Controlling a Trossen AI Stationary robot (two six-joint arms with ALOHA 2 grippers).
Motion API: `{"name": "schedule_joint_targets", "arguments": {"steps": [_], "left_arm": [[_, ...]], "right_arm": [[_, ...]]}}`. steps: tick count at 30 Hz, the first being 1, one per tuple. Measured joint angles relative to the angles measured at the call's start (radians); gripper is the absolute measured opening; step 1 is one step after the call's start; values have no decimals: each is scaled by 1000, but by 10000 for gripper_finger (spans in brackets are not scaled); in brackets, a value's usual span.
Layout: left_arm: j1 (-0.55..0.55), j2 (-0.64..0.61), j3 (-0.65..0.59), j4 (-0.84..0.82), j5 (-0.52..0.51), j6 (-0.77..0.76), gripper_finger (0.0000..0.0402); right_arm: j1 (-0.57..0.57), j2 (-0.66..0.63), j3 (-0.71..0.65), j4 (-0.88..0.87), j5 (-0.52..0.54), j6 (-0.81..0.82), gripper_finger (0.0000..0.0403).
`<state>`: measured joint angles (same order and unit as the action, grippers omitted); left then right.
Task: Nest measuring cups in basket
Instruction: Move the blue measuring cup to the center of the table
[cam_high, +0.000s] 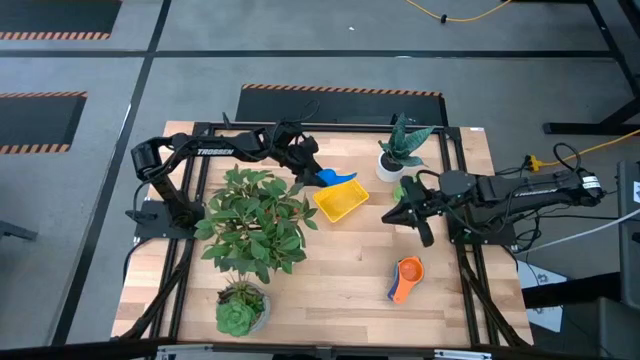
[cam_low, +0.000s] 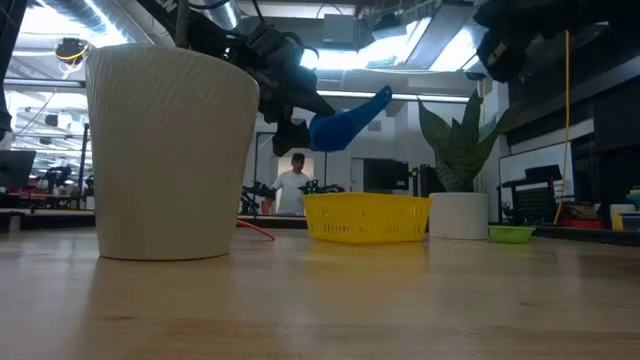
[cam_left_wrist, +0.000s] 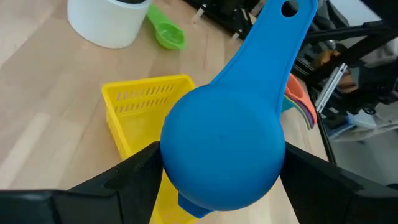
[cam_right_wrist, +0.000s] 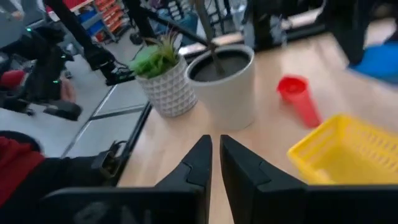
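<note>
My left gripper (cam_high: 312, 172) holds a blue measuring cup (cam_low: 345, 125), which hangs in the air over the far left corner of the yellow basket (cam_high: 340, 202). The basket stands on the table near its middle. A green cup (cam_high: 402, 188) lies on the table right of the basket. A nested stack with an orange cup (cam_high: 407, 277) on top lies near the right front. A red cup (cam_right_wrist: 297, 94) lies by the big plant's pot. My right gripper (cam_high: 392, 215) is shut on nothing and hovers right of the basket. My left gripper pinches the blue cup's round bowl (cam_left_wrist: 169, 155) between its two fingers (cam_left_wrist: 124, 180), one on each side. The fingers come from the table's left, slanting slightly down. The cup is lifted clear and tilted, its bottom toward the wrist and its handle (cam_low: 383, 98) pointing up and away.
A big leafy plant (cam_high: 255, 215) in a white pot (cam_low: 170, 150) stands left of the basket, and a small succulent pot (cam_high: 240, 310) at the front left. A snake plant in a white pot (cam_high: 395, 160) stands at the far right, beside the green cup.
</note>
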<state>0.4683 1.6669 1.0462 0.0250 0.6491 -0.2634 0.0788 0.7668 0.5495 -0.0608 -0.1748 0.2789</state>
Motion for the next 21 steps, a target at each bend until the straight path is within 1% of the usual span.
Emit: {"name": "schedule_joint_targets", "arguments": {"steps": [2,7,10,15,18,21], "left_arm": [[-5,0,0,0,-2,1,287],[-25,0,0,0,0,1,287],[-38,0,0,0,16,1,287],[-54,0,0,0,63,-33,287],[-63,-1,0,1,70,-43,287],[-70,-1,0,1,70,-44,287]], "right_arm": [[0,5,0,26,54,-40,38],[0,25,0,86,239,-196,38],[0,49,0,108,317,-270,38],[0,112,7,118,368,-365,38],[0,155,39,114,397,-418,38],[0,194,83,104,403,-476,38]]}}
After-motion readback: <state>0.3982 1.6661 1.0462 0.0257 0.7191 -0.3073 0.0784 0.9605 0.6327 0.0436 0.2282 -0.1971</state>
